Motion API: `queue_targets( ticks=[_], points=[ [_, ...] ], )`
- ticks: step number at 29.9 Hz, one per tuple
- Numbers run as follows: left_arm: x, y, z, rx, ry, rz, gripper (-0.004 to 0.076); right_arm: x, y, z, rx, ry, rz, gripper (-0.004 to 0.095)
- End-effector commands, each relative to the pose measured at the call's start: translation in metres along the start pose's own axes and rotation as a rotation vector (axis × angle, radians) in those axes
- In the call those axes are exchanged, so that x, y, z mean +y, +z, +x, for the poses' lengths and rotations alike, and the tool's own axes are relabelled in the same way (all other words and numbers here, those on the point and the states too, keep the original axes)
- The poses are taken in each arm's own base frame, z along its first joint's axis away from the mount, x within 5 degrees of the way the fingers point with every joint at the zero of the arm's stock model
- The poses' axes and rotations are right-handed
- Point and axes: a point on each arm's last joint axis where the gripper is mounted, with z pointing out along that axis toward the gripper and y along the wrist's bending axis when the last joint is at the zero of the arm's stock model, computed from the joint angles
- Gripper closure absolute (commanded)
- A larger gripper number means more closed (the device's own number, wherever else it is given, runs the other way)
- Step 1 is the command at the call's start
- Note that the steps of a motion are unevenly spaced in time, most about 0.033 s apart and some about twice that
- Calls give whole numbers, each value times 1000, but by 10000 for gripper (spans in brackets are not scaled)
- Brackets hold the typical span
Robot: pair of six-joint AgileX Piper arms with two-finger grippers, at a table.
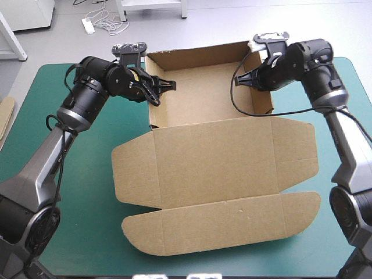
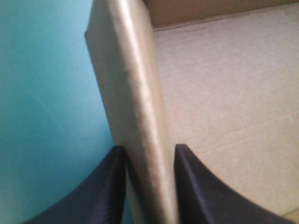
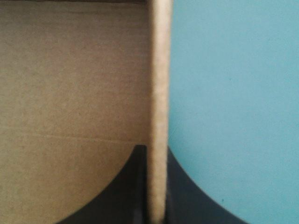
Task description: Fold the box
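Between the left gripper's [image 2: 148,158] two black fingers [image 2: 103,196] stands one raised wall of the box [image 1: 215,163]. This is the tray's left wall [image 2: 135,93], a thick, doubled edge of brown board running straight ahead of the gripper. One finger lies on its outer side and one on its inner, and the gripper is closing on the board. Outside that wall, beside the outer finger, is teal-green cover [image 2: 46,93]. Inside it, beside the inner finger, is the tray floor [image 2: 224,93].

The right gripper [image 3: 158,154] has closed on the opposite side. Its two fingers [image 3: 121,196] pinch the right wall [image 3: 160,70], which shows edge-on as one narrow strip running ahead of the gripper, with the tray floor on one side and the cover on the other.

From the high view there is one box and there are two grippers, the left one [image 1: 161,92] and the right one [image 1: 247,80], each at its own side wall and facing the other across the tray. Three walls stand up — far, left and right. On the side of both grippers nearer the robot, the lid [image 1: 221,200] hangs above the cover [image 1: 75,192]. It is made of two broad panels one after the other, and each panel has a flap at both ends — four flaps in all, the nearest pair rounded.

Well to the outside of the left arm, one pale edge of more board [image 1: 6,116] shows at the table's left edge.
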Motion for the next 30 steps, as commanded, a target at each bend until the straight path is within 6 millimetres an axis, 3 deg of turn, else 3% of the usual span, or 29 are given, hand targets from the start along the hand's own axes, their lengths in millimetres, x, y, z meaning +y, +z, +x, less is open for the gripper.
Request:
queue_targets(
  ticks=[1,7,21,30],
  points=[
    [-3,-16,-8,-67,3,-1,703,13,-7,-2,-14,-22,-2,923],
    [3,15,-2,25,18,-66,733,14,36,8,141,-19,16,923],
    [14,101,19,240,53,-185,733,10,114,25,305,-10,47,923],
    [16,125,26,283,76,-197,733,8,136,32,351,-11,54,923]
  ],
)
